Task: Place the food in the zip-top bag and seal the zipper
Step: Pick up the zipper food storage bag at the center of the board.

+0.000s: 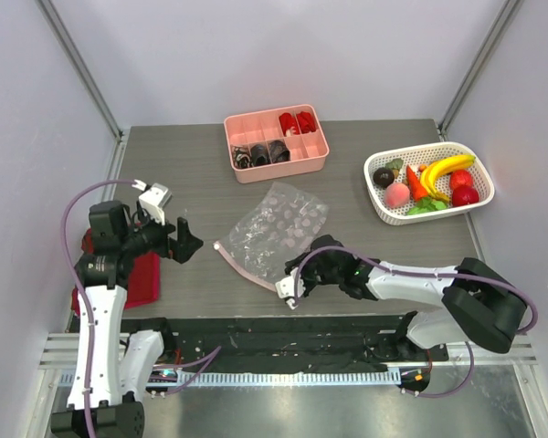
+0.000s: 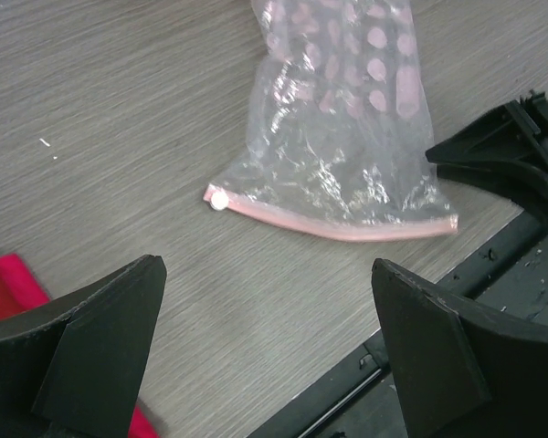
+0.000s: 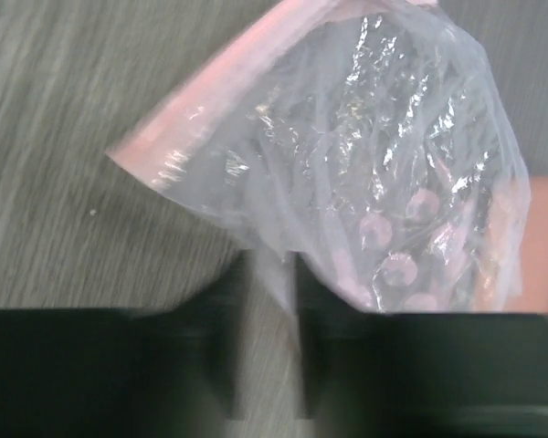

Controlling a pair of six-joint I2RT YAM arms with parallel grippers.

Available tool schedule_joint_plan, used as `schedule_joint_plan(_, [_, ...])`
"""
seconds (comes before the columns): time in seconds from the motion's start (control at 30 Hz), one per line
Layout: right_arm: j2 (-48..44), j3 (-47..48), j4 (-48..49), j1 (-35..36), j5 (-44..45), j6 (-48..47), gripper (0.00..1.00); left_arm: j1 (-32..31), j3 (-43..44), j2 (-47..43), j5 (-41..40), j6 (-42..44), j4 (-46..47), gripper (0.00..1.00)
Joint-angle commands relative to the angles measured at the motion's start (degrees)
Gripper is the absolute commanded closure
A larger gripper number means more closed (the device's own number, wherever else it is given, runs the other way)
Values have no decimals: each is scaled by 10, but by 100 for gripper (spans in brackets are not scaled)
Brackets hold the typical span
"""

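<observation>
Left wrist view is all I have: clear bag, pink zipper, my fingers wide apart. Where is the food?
Observer: In the white mesh basket, far right in the top view: banana, carrot, peach, red pieces.
Operator: What is the black part at my right edge?
Observer: The right gripper, at the zip-top bag's near corner; film sits between its narrowed jaws, too blurred to confirm a grip.
Operator: Anything past the bag?
Observer: A pink compartment tray, just beyond its far end.
</observation>
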Motion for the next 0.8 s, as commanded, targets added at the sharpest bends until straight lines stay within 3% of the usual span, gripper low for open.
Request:
schedule_joint_plan(0.0, [-12,27,85,4,20,110,99,-3,-12,-14,16,58,-3,0])
schedule_joint_plan(0.13, [-90,86,10,0,10,222,99,-3,-27,-38,14,112,-18,0])
schedule_joint_plan(0.4, [-219,134,-73,-1,-13,281,99,-6,-20,-63,108,206,-22,0])
schedule_joint_plan(0.6, [-240,176,-83,-1,2,327,99,-10,-16,-78,180,178,-20,1])
schedule_joint_plan(0.77, [-220,219,-96,-1,29,366,99,-12,-4,-101,185,116,-31,6])
